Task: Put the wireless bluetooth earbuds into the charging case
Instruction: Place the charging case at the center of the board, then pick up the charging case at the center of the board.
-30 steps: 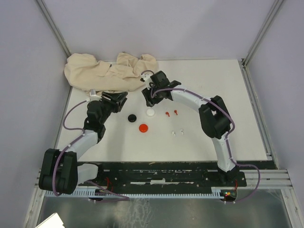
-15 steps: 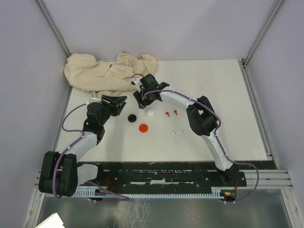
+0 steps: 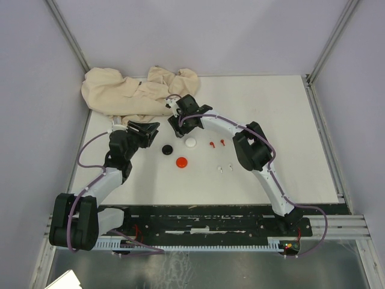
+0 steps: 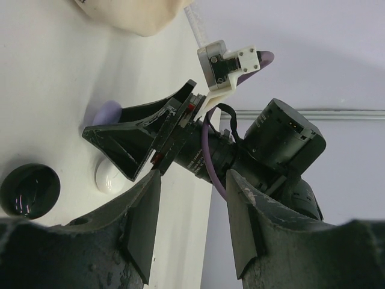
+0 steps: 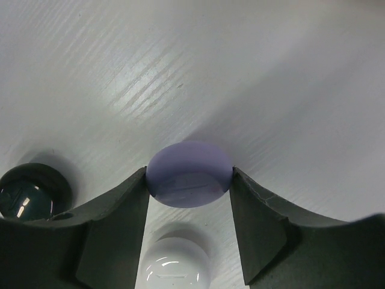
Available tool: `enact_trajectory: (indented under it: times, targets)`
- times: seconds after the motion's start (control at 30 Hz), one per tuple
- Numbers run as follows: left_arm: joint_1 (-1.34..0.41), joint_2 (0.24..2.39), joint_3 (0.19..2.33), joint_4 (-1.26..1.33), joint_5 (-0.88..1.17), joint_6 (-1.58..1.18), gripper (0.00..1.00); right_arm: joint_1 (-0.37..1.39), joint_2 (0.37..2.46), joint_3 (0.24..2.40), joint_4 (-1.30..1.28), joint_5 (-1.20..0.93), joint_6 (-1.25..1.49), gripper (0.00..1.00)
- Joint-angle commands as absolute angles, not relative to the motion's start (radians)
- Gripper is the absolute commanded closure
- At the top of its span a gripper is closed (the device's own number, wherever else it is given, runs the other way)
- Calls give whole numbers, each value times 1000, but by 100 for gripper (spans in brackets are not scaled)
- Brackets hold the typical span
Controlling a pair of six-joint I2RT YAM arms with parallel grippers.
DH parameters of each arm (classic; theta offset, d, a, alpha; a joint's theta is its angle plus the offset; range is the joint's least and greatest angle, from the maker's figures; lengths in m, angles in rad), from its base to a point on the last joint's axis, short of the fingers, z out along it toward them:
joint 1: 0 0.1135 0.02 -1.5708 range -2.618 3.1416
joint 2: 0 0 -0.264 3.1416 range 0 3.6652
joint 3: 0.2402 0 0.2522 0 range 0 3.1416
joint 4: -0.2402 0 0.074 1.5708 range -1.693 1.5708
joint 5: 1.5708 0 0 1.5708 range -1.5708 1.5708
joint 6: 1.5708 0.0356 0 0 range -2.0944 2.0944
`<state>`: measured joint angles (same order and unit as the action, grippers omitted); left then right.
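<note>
My right gripper point(image 3: 178, 123) is open around a round purple case point(image 5: 189, 176) low over the table; its pads point(image 5: 135, 198) are at both sides. A white case point(image 5: 174, 265) lies just in front of it and a black case point(image 5: 30, 191) to its left. In the top view the white case point(image 3: 190, 142), black case point(image 3: 167, 149) and red case point(image 3: 181, 162) lie mid-table, with two red earbuds point(image 3: 216, 143) and two white earbuds point(image 3: 224, 168) to their right. Purple and black earbuds are out of view. My left gripper point(image 3: 151, 128) is open and empty, facing the right gripper point(image 4: 129, 141).
A crumpled beige cloth point(image 3: 135, 90) lies at the back left, just behind both grippers. The enclosure's walls and metal posts point(image 3: 328, 42) bound the white table point(image 3: 283, 132). The left wrist view also shows the purple case point(image 4: 107, 111), white case point(image 4: 108, 176) and black case point(image 4: 29, 191).
My right gripper has moved left and toward me, down to the table beside the white case. The left arm has shifted only slightly.
</note>
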<state>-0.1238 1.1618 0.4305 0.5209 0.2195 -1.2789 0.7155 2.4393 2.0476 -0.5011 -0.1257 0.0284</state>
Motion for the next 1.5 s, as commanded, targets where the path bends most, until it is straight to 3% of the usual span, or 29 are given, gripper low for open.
enact_trajectory:
  times: [0.0, 0.2, 0.37, 0.7, 1.47]
  targets:
    - [-118, 1149, 430, 545, 237, -1231, 46, 717, 2448, 2091, -475, -117, 31, 34]
    - [-119, 1159, 430, 548, 233, -1230, 46, 716, 2373, 2007, -389, -123, 26, 22]
    - [-119, 1159, 432, 549, 232, -1229, 46, 709, 2243, 1846, -271, -100, 29, 20]
    - [-118, 1166, 435, 555, 235, -1225, 46, 708, 2091, 1641, -307, -102, 25, 20]
    - [-119, 1273, 476, 605, 302, -1235, 44, 718, 2146, 1655, -417, -139, -31, 21]
